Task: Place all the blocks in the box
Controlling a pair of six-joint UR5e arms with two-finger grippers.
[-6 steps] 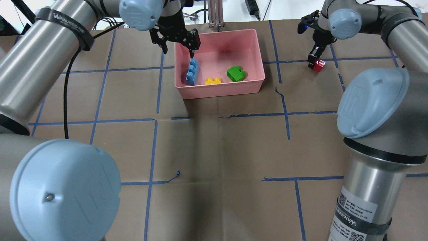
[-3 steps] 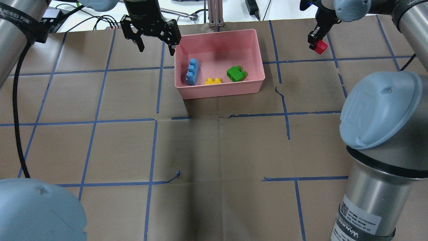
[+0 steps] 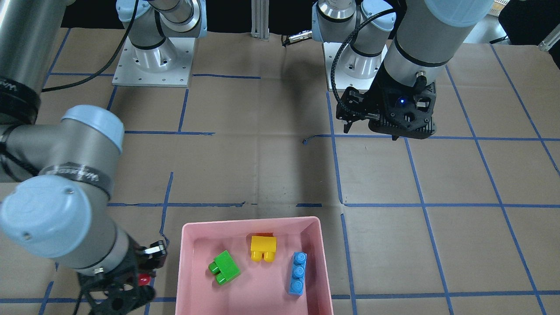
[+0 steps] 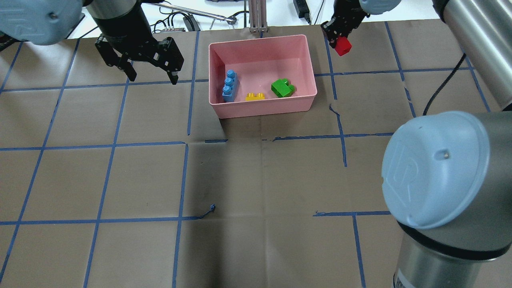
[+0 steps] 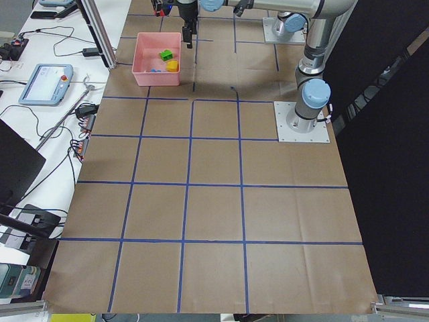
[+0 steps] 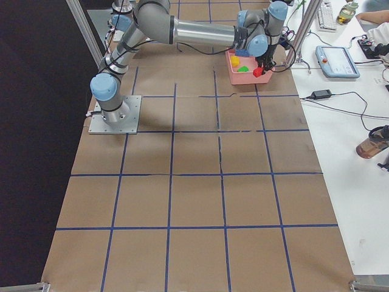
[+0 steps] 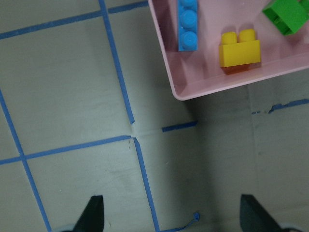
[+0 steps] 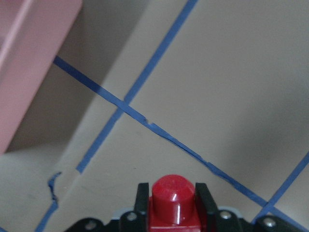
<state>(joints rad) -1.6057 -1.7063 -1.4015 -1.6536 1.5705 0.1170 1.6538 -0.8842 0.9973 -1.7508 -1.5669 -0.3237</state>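
Note:
The pink box (image 4: 264,107) holds the blue block (image 4: 229,85), the yellow block (image 4: 255,96) and the green block (image 4: 282,88); they also show in the front view: box (image 3: 249,223), blue (image 3: 298,273), yellow (image 3: 263,248), green (image 3: 225,267). My right gripper (image 4: 341,42) is shut on the red block (image 4: 343,46) and holds it above the table, just outside the box's far right corner. The right wrist view shows the red block (image 8: 173,200) between the fingers (image 8: 141,199). My left gripper (image 4: 153,78) is open and empty, left of the box.
Brown paper with a blue tape grid covers the table (image 4: 256,180). Cables and a metal post (image 4: 258,16) lie behind the box at the far edge. In the left wrist view the box corner (image 7: 212,89) sits at upper right, with bare paper below.
My left gripper has drawn back from the box to the left, still open. My right gripper has lifted the red block off the table and carried it left towards the box.

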